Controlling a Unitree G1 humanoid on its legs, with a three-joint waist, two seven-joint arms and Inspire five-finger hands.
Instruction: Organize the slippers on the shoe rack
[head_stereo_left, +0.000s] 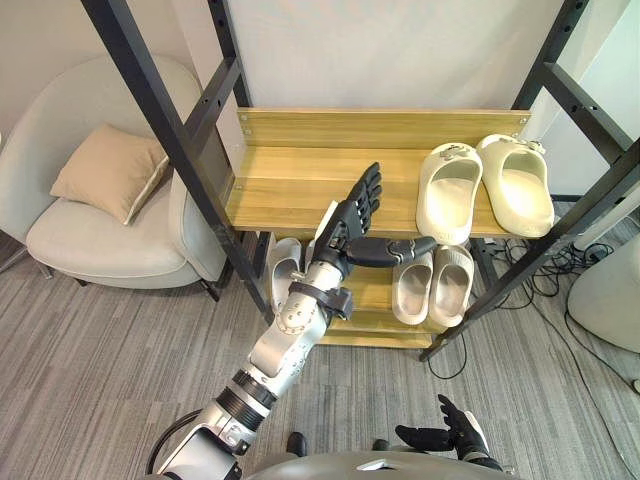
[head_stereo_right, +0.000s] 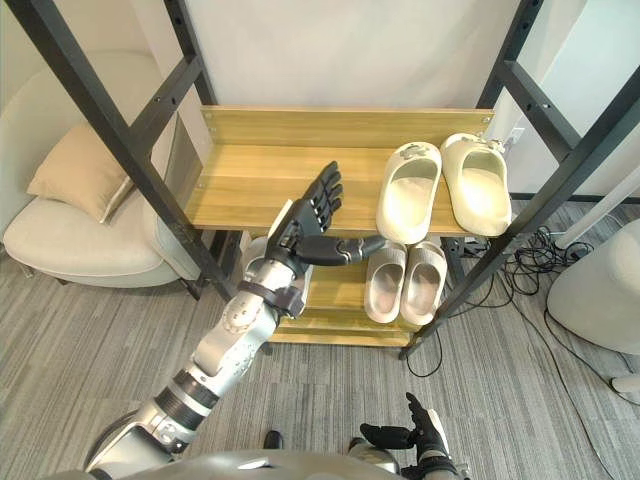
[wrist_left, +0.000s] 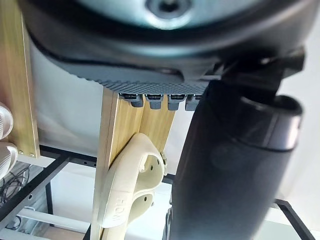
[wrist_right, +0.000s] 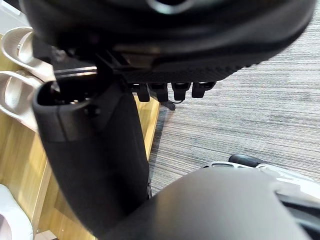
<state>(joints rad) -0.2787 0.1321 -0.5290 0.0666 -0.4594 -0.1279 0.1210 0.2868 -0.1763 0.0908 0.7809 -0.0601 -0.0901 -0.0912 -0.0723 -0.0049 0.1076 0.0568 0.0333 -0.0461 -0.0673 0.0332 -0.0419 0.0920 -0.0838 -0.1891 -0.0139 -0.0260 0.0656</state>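
A cream pair of slippers (head_stereo_left: 449, 190) (head_stereo_left: 517, 183) lies side by side on the right of the rack's upper wooden shelf (head_stereo_left: 290, 180). On the lower shelf (head_stereo_left: 370, 322) a greyish pair (head_stereo_left: 412, 287) (head_stereo_left: 452, 285) rests at the right and a pale slipper (head_stereo_left: 284, 270) at the left, partly behind my arm. My left hand (head_stereo_left: 355, 215) is raised at the upper shelf's front edge, left of the cream pair, fingers straight, thumb out, holding nothing. Both cream slippers show past it in the left wrist view. My right hand (head_stereo_left: 445, 435) hangs low by my body, fingers relaxed.
A light armchair (head_stereo_left: 100, 250) with a tan cushion (head_stereo_left: 108, 170) stands left of the rack. Black slanted uprights (head_stereo_left: 170, 140) (head_stereo_left: 560, 230) frame the shelves. Cables (head_stereo_left: 560, 290) lie on the floor at the right, beside a white rounded object (head_stereo_left: 610, 295).
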